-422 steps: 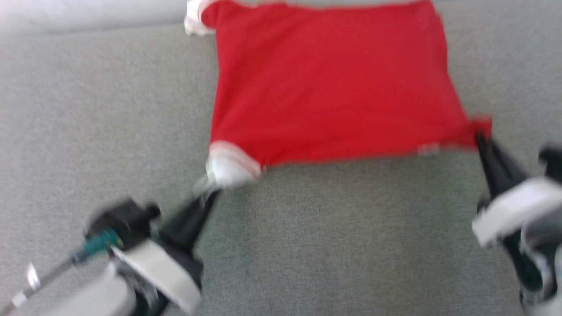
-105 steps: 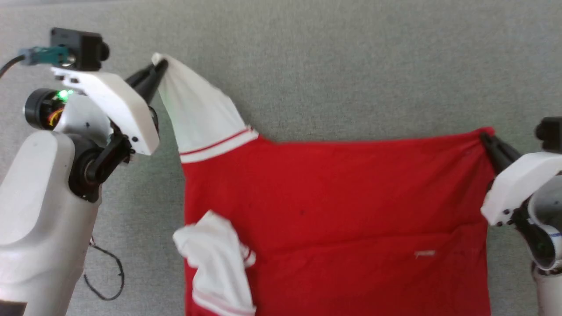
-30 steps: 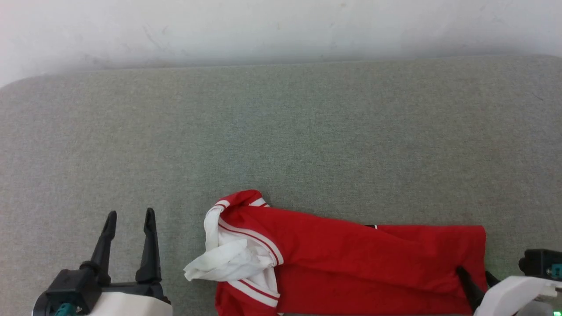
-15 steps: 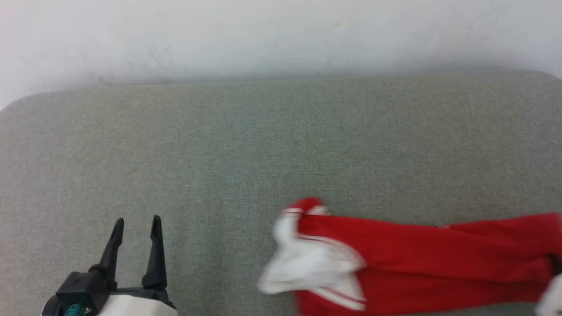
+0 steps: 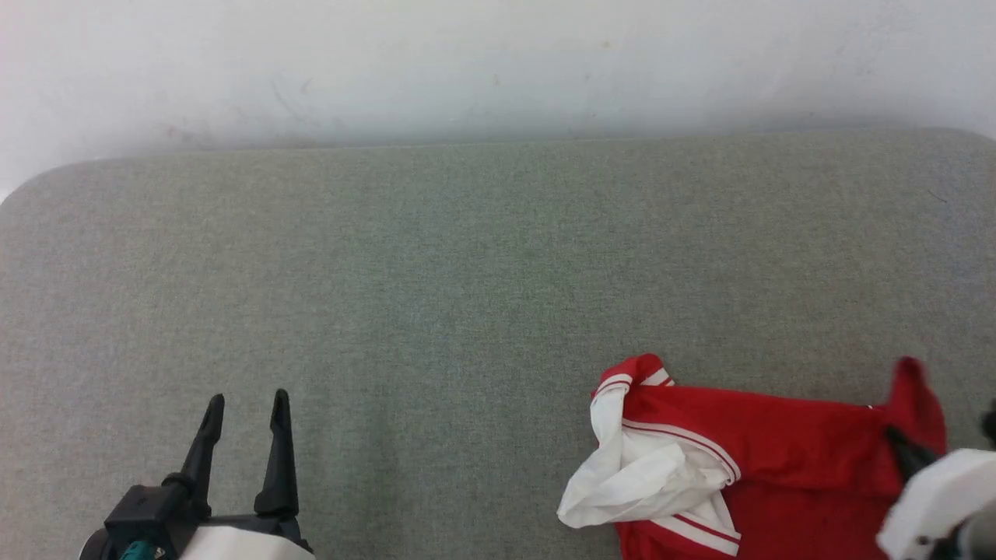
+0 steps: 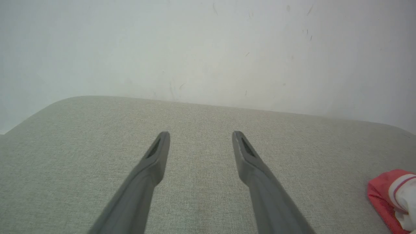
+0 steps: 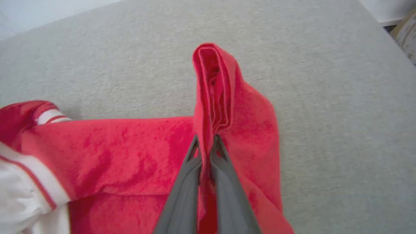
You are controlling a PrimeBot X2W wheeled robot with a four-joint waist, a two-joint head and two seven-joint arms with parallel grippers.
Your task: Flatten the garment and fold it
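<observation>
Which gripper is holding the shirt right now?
The right gripper, shut on a bunched red fold of the garment. The left gripper stands open over the grey surface, holding nothing.

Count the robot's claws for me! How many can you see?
2. The left claw is at the head view's lower left, open over the grey fabric surface. The right claw is at the lower right, shut on a bunched edge of the red shirt.
</observation>
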